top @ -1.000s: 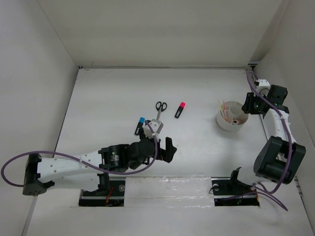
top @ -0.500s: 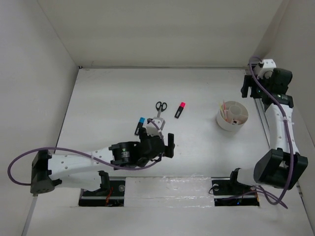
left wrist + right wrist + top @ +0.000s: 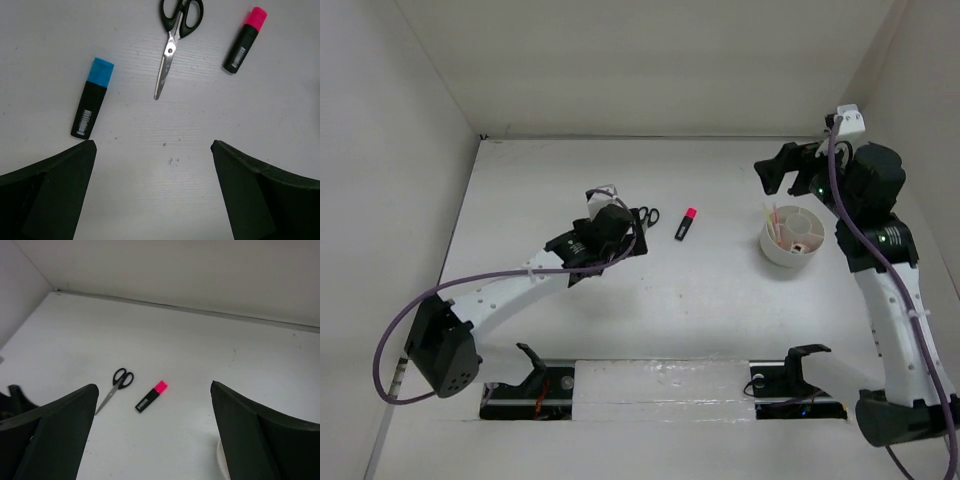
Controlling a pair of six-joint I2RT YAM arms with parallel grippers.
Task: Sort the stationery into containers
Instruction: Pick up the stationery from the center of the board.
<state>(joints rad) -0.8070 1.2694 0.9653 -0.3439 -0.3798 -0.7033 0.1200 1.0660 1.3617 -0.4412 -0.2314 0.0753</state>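
Three pieces lay loose on the table (image 3: 520, 190), well left of the tub (image 3: 790, 257): blue-capped marker (image 3: 92, 98), scissors (image 3: 172, 45), pink-capped marker (image 3: 244, 40); left gripper (image 3: 152, 147) and right gripper (image 3: 153, 387) both gaped wide, empty; left probably should centre over the blue-capped marker, jaws straddling its barrel.

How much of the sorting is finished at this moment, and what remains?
Done: a few pale pieces stand in the white tub. In hand: nothing; the left claw and the right claw are open and empty. Left: the scissors, the blue-capped marker and the pink-capped marker lie on the table, near the left claw.
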